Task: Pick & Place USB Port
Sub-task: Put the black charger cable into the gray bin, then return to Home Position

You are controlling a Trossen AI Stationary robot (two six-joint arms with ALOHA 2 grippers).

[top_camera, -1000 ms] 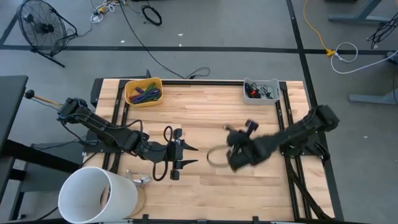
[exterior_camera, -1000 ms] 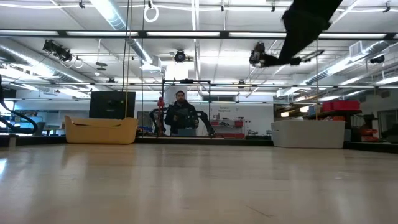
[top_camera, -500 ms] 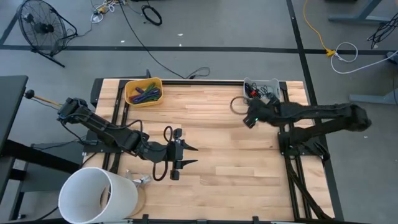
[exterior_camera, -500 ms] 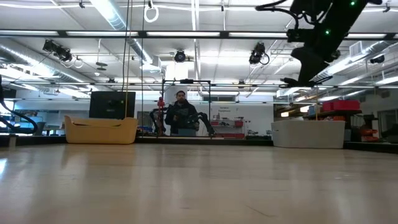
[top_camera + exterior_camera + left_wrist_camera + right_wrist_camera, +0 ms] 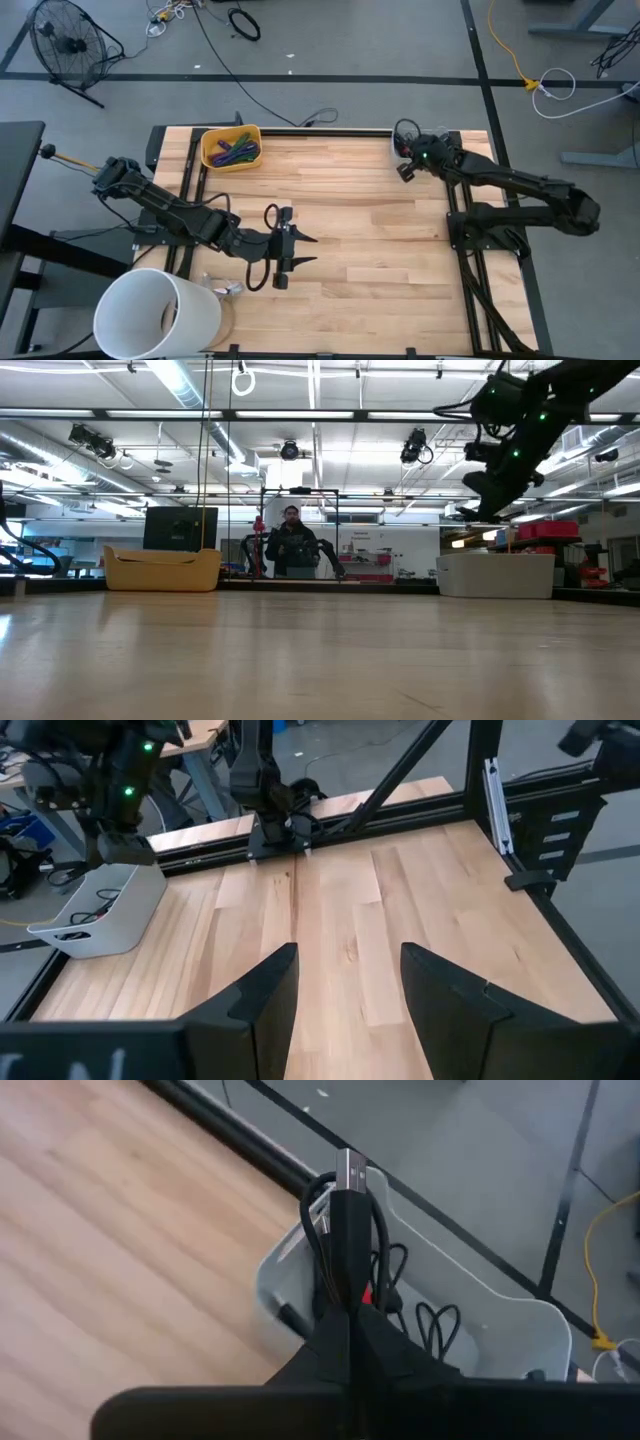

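From table height I see the pale wooden worktop [image 5: 320, 660] stretching flat ahead. A yellow plastic bin [image 5: 163, 570] sits far left, a white plastic bin [image 5: 496, 574] far right. The dark right arm [image 5: 520, 430], green lights glowing, hangs above the white bin. A person [image 5: 291, 545] stands behind.

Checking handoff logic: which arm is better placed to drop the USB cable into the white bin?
Right. The right gripper is shut on the black USB cable, directly over the white plastic bin at the table's far right corner. The left gripper hangs open mid-table.
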